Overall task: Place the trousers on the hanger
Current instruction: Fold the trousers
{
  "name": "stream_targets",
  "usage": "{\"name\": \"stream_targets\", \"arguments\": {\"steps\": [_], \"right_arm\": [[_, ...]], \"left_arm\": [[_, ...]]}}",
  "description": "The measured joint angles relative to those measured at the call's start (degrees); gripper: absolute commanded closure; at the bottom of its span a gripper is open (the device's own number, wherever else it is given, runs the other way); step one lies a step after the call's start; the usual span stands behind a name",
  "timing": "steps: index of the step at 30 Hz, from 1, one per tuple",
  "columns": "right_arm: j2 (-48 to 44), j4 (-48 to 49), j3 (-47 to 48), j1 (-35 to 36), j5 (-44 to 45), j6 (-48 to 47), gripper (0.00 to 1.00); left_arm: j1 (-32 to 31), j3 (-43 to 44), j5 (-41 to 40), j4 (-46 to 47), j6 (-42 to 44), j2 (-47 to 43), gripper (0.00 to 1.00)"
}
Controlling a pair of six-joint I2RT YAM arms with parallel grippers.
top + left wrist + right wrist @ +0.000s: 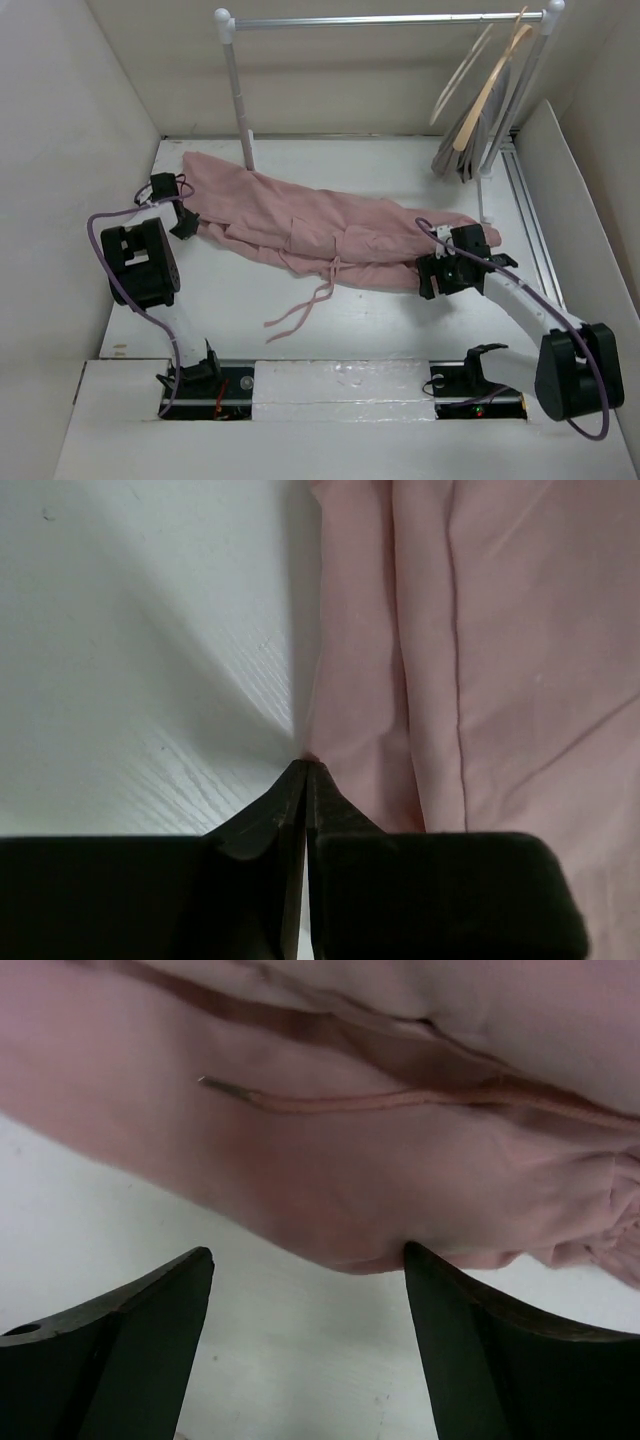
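Note:
The dusty-pink trousers (320, 225) lie crumpled across the middle of the white table, their drawstrings (300, 305) trailing toward the front. My left gripper (183, 220) sits at their left end. In the left wrist view it (305, 767) is shut, with a sliver of the pink fabric (480, 630) pinched at its tips. My right gripper (428, 275) is at the right end by the gathered waist. In the right wrist view it (305, 1255) is open and empty, its right fingertip (415, 1257) touching the edge of the trousers (350, 1160). The thin cream hanger (458, 78) hangs on the rail at the back right.
A garment rail (380, 19) on two white posts (241, 100) spans the back. A broader tan wooden hanger (492, 90) carrying a grey garment (458, 152) hangs beside the cream one. A metal track (530, 225) runs along the right side. White walls enclose the table.

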Motion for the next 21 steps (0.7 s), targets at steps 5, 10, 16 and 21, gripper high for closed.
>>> {"name": "stream_targets", "arguments": {"steps": [5,10,16,21], "right_arm": [[8.15,6.10,-1.09,-2.34,0.66,0.85,0.95],[4.17,6.23,-2.29,-7.02,-0.04,1.64,1.00],[-8.85,0.35,-2.40,-11.54,-1.55,-0.42,1.00],[-11.32,-6.10,-2.36,-13.14,-4.70,-2.71,1.00]], "left_arm": [[0.98,0.46,-0.11,0.31,0.50,1.40,1.00],[6.25,-4.81,0.85,3.43,0.48,-1.99,1.00],[17.55,-16.11,2.32,4.13,1.29,-11.78,1.00],[18.49,-21.11,6.75,1.95,2.54,-19.96,0.86]]}}
